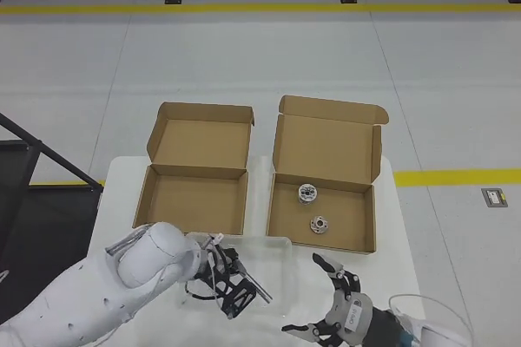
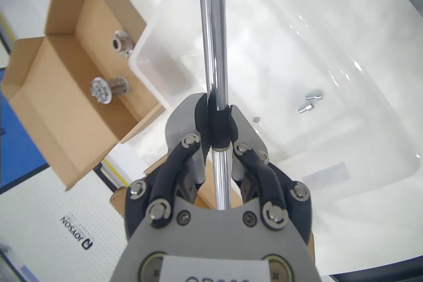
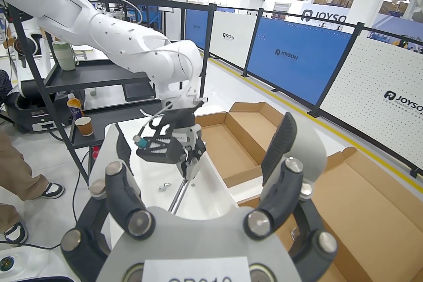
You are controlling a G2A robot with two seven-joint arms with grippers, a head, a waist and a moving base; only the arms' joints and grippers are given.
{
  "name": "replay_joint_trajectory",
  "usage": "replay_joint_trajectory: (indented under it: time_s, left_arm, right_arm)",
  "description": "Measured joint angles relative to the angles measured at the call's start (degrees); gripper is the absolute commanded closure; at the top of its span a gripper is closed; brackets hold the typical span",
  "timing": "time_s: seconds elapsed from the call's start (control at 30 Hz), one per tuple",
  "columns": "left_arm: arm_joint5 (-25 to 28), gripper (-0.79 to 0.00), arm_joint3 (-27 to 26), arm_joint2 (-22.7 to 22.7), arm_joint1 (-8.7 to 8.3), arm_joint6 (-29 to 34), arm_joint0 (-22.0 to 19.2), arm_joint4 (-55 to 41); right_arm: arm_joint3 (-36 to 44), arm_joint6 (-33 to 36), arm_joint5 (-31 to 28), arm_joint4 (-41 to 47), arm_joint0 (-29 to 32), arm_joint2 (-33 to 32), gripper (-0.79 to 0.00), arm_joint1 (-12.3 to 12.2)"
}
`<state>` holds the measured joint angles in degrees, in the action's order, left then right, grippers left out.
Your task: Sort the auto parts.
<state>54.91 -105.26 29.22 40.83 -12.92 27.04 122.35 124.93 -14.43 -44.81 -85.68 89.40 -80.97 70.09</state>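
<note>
My left gripper is shut on a long chrome rod, held over the clear plastic tray. From the top view the rod slants above the tray. Two small bolts lie on the tray floor. My right gripper stands open beside the tray, near the table's front edge, with nothing between its fingers. In the right wrist view the left gripper grips the rod near the bolts.
Two open cardboard boxes stand behind the tray. The left box holds nothing. The right box contains two flanged metal parts. A black rack with a cup and bottle stands off the table's left side.
</note>
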Motion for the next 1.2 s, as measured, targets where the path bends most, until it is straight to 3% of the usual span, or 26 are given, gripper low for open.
replay_joint_trajectory:
  time_s: [0.17, 0.27, 0.3, 0.4, 0.67, 0.83, 1.2]
  left_arm:
    - [-8.25, 0.0, -6.2, 11.52, -6.49, 0.54, 10.38, -2.53]
    - [-13.98, 0.0, -8.0, 18.26, -9.75, -2.16, 16.77, -3.37]
    - [-15.05, 0.0, -8.13, 19.5, -10.08, -2.78, 17.92, -3.39]
    - [-14.56, 0.0, -8.09, 18.94, -9.97, -2.55, 17.46, -3.35]
    - [-14.79, 0.0, -7.99, 18.77, -9.9, -2.42, 17.55, -3.58]
    - [-20.56, 0.0, -4.52, 21.59, -9.51, -5.39, 18.31, -10.54]
    - [-26.87, 0.0, 5.44, 33.13, -10.75, -25.42, 22.72, -28.6]
  right_arm:
    - [0.61, 2.37, 0.53, 0.28, -1.13, 1.57, -0.785, -0.14]
    - [0.54, 4.21, 0.91, 0.51, -2.07, 3.13, -0.785, -0.15]
    - [0.45, 4.92, 0.94, 0.62, -2.38, 3.73, -0.785, -0.15]
    - [0.03, 7.68, 0.49, 1.11, -3.05, 5.26, -0.785, -0.15]
    - [0.04, 7.34, 0.47, 1.1, -3.03, 5.2, -0.785, -0.15]
    - [0.04, 7.35, 0.47, 1.1, -3.03, 5.21, -0.785, -0.15]
    - [0.04, 7.35, 0.47, 1.1, -3.03, 5.21, -0.785, -0.15]
